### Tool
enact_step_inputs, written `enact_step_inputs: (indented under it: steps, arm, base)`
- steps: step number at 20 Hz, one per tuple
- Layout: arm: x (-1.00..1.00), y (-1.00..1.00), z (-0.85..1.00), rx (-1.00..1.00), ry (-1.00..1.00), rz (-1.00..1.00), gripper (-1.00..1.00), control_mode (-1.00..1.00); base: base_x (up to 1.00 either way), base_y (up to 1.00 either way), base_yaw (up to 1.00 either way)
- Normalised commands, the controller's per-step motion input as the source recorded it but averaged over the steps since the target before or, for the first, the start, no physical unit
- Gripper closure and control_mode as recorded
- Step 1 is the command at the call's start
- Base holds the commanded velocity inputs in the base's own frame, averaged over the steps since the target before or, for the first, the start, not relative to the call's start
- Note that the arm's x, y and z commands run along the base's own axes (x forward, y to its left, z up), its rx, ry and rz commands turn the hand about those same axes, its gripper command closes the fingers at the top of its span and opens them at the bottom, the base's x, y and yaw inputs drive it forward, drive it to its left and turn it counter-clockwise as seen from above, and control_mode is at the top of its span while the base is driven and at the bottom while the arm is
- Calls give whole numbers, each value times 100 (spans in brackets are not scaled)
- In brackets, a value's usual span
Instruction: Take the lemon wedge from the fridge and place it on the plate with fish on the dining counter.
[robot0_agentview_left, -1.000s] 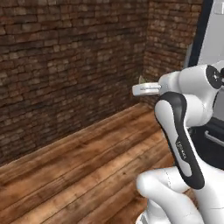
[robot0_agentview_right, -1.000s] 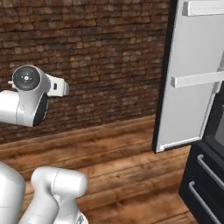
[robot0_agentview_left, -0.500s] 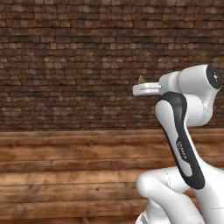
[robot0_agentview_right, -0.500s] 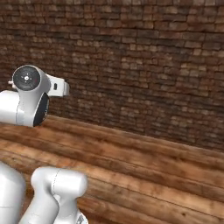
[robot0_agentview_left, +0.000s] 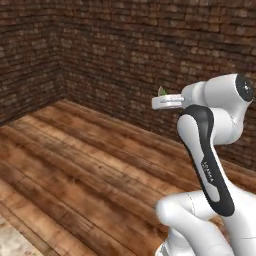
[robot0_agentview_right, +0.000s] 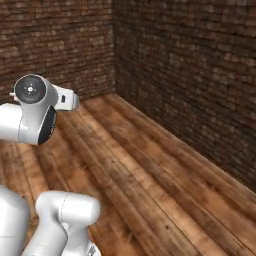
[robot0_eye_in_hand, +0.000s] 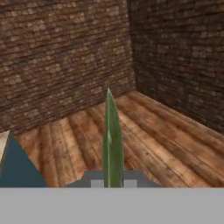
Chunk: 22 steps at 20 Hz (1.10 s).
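- Hand view first: the lemon wedge (robot0_eye_in_hand: 112, 140) stands up as a thin green sliver right in the middle, pointed tip up, its base tucked between the two dark finger tips (robot0_eye_in_hand: 97, 180) at the bottom. So the gripper (robot0_eye_in_hand: 112, 181) is clamped on it, jaws close together with just the wedge between them.
- Behind the wedge in that view there's a corner where two dark brick walls (robot0_eye_in_hand: 61, 52) meet, with wood plank floor (robot0_eye_in_hand: 166, 135) running up to it.
- Also a teal triangle with a pale beige edge at the lower left of the hand view, a corner of something (robot0_eye_in_hand: 17, 168). Can't tell what it is from this bit.
- Left base view: the white arm (robot0_agentview_left: 207, 165) rises on the right and folds over at the top, with the gripper (robot0_agentview_left: 165, 101) sticking out to the left, held high off the floor. A tiny green tip of the wedge (robot0_agentview_left: 161, 91) pokes up above it.
- Right base view: the arm's round joint (robot0_agentview_right: 31, 90) sits on the left, the hand end pointing right toward the brick corner. The fingers themselves are too small to make out there.
- Brick and floorboards all around the robot; a pale patch (robot0_agentview_left: 12, 242) of stone countertop shows at the bottom left of the left base view.
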Motion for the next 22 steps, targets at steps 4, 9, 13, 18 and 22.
enact_step_inputs:
  steps: [4, 9, 13, 18, 22]
  arm:
    - [0, 0, 0, 0, 0, 0, 100, 100]
    - [0, 0, 0, 0, 0, 0, 100, 100]
    - [0, 0, 0, 0, 0, 0, 100, 100]
    - [0, 0, 0, 0, 0, 0, 100, 100]
    - [0, 0, 0, 0, 0, 0, 100, 100]
  base:
    - [0, 0, 100]
    - [0, 0, 100]
    - [-15, 21, 89]
    - [-20, 25, 74]
    - [-13, -82, -41]
